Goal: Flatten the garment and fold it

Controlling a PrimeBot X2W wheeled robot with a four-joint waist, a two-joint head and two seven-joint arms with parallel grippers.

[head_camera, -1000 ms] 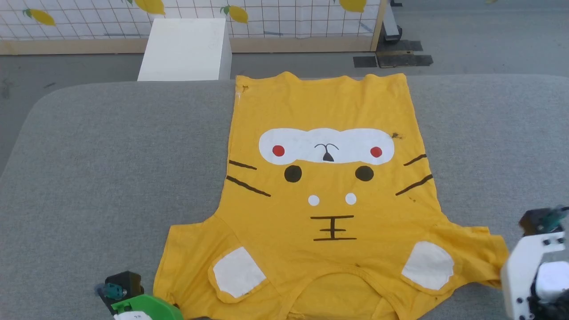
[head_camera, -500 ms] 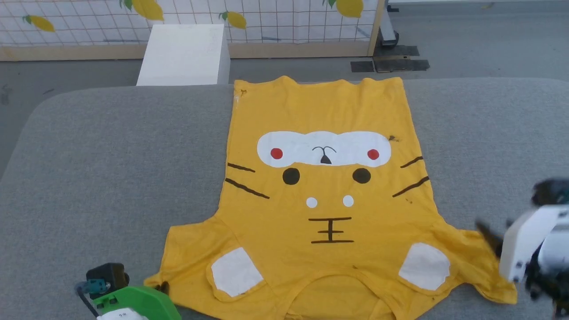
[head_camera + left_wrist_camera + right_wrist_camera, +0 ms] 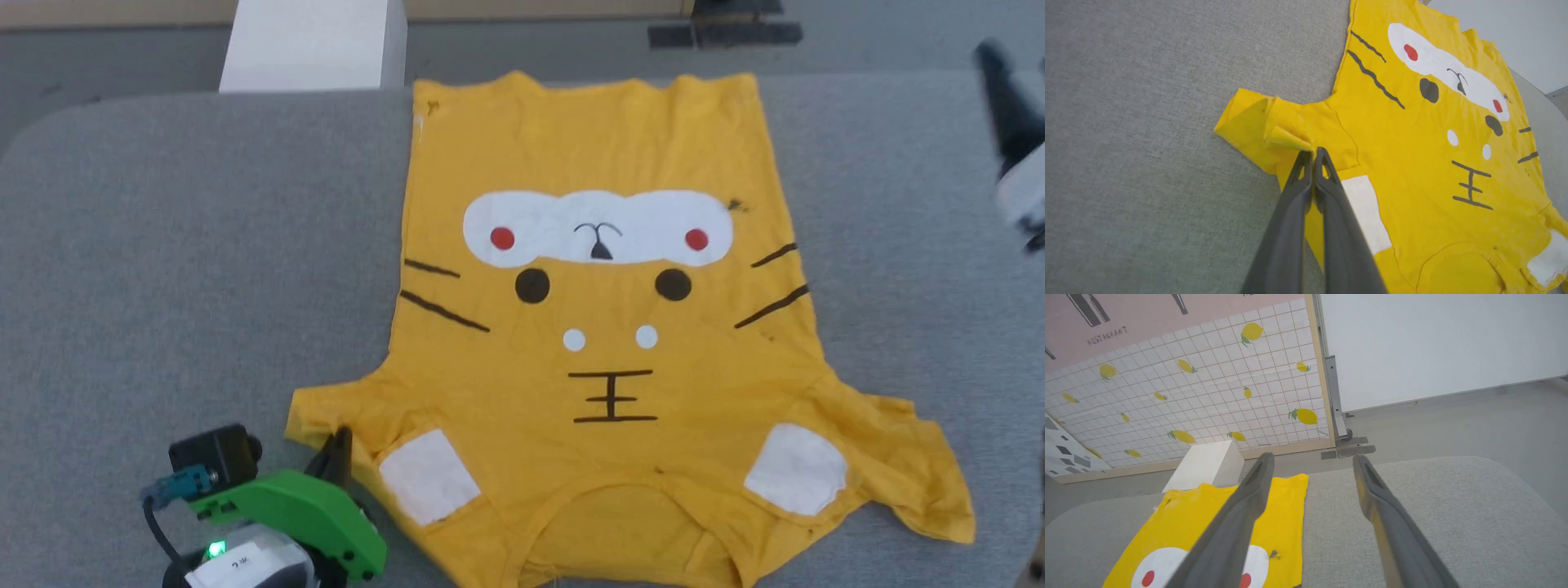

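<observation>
The bright yellow cartoon-print T-shirt (image 3: 604, 327) lay lengthwise away from the robot on the grey bench (image 3: 163, 245), its near sleeve (image 3: 1257, 122) pinched by the closed left pincer (image 3: 1314, 152), the right pincer (image 3: 1312, 461) wide, farther off.

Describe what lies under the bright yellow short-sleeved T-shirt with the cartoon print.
The yellow T-shirt lies spread print-up on a grey fabric-covered surface, which shows to both sides of it. Whatever sits directly beneath the cloth is covered. The left gripper pinches its folded-over sleeve.
</observation>
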